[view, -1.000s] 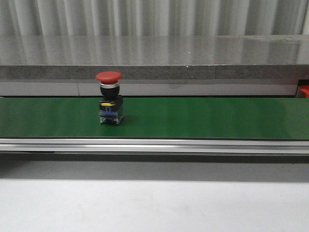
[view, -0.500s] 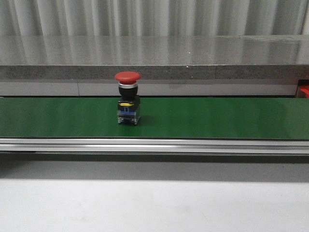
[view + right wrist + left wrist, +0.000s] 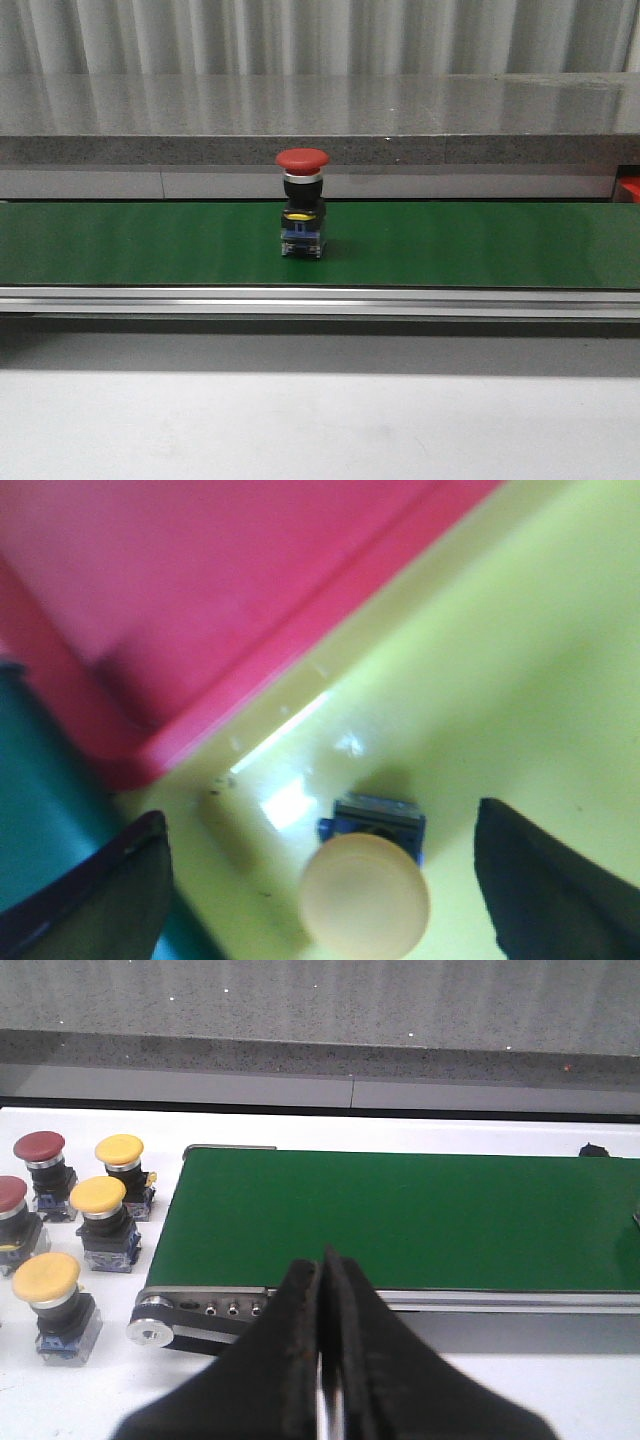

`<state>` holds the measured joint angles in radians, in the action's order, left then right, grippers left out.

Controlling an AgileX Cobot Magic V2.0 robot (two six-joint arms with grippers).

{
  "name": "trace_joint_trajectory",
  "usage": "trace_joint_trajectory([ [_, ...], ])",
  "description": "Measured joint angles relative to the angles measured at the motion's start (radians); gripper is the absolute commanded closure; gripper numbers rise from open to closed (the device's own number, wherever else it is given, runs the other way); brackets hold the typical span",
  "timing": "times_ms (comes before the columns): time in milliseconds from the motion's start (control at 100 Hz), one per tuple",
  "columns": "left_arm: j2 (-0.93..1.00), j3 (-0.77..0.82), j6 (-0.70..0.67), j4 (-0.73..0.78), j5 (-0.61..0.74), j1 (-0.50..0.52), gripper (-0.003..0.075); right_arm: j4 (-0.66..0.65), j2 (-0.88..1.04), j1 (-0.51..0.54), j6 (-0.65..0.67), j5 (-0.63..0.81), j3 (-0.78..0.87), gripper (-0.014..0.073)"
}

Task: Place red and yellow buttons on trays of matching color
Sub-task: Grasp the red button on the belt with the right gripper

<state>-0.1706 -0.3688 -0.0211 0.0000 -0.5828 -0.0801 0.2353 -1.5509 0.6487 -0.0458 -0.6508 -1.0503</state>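
Upright on the green belt (image 3: pixel 450 245) stands a red button (image 3: pixel 302 216), near the middle of the front view. Meanwhile, the left claw (image 3: pixel 322 1290) is clenched with nothing between its fingers, poised over the near edge of the belt's end, with two red and three yellow spare buttons (image 3: pixel 102 1210) on the white table (image 3: pixel 90 1380) beside it. The right claw (image 3: pixel 320 880) is released, its fingers wide apart above a yellow button (image 3: pixel 366 888) standing in the yellow tray (image 3: pixel 540 660), which lies next to the red tray (image 3: pixel 200 580).

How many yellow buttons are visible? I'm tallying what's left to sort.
4. Three stand beside the conveyor belt end. One already sits in the yellow tray. Others may be out of view.
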Motion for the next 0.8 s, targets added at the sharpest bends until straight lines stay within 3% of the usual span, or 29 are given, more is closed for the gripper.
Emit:
trace_joint_trajectory([
  [140, 0.0, 0.0, 0.0, 0.0, 0.0, 0.0, 0.0741, 0.022, 0.107, -0.115, -0.084, 0.0, 0.0, -0.0022],
  [310, 0.0, 0.0, 0.0, 0.0, 0.0, 0.0, 0.0741, 0.043, 0.179, -0.344, -0.227, -0.036, 0.0, -0.0022],
  [560, 0.0, 0.002, 0.0, 0.0, 0.0, 0.0, 0.0741, 0.044, 0.185, -0.618, -0.371, -0.129, 0.0, -0.0022],
  [800, 0.0, 0.002, 0.0, 0.0, 0.0, 0.0, 0.0741, 0.044, 0.169, -0.813, -0.439, -0.135, 0.0, -0.0022],
])
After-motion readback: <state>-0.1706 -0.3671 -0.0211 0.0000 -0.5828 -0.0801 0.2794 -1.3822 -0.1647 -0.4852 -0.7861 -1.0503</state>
